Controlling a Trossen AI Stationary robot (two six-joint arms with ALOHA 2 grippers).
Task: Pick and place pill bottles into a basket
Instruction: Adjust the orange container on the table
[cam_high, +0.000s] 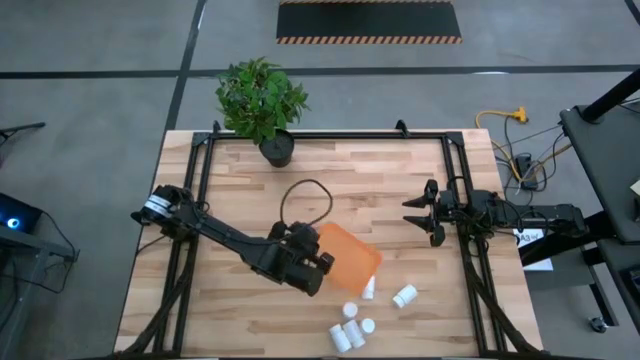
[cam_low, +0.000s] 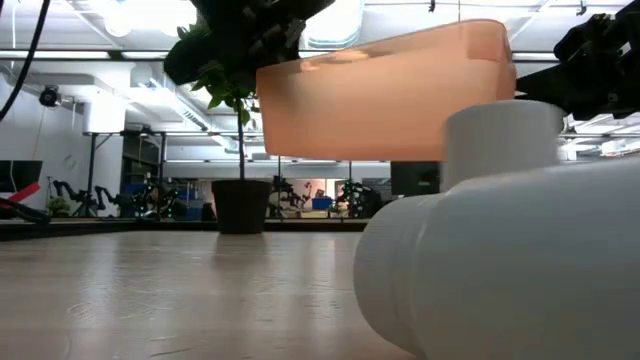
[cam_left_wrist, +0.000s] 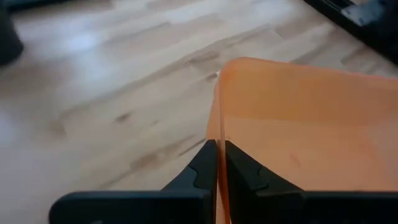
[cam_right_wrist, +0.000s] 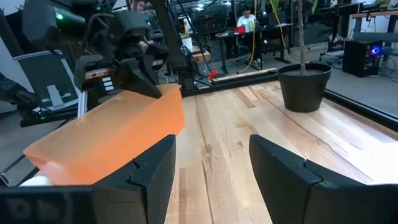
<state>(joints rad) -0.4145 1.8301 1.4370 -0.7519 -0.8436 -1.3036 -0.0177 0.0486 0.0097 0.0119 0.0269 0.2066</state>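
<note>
The translucent orange basket (cam_high: 350, 258) hangs tilted above the table's near middle, with a broad flat face toward the high camera. My left gripper (cam_high: 322, 262) is shut on it at its left end. Several white pill bottles lie on the wood below and to the near right, among them one (cam_high: 368, 288) at the basket's edge, one (cam_high: 404, 296) farther right and a cluster (cam_high: 350, 328) by the front edge. One bottle (cam_low: 500, 250) lies on its side right in front of the low camera. My right gripper (cam_high: 415, 215) waits open at the table's right side. My left gripper pinches one thin wall of the basket, at its edge (cam_left_wrist: 217, 134), between its two fingers (cam_left_wrist: 202, 165), one finger on each face of the wall. The basket (cam_low: 385, 90) is lifted clear of the table and sits tilted in the hold.
A potted plant in a black pot (cam_high: 277, 150) stands at the far edge, and a black cable loop (cam_high: 305, 200) from my left arm hangs over the wood behind the basket. Black frame rails (cam_high: 455, 170) run along the table's sides. Bare wood (cam_high: 390, 190) lies between the basket and the far edge.
</note>
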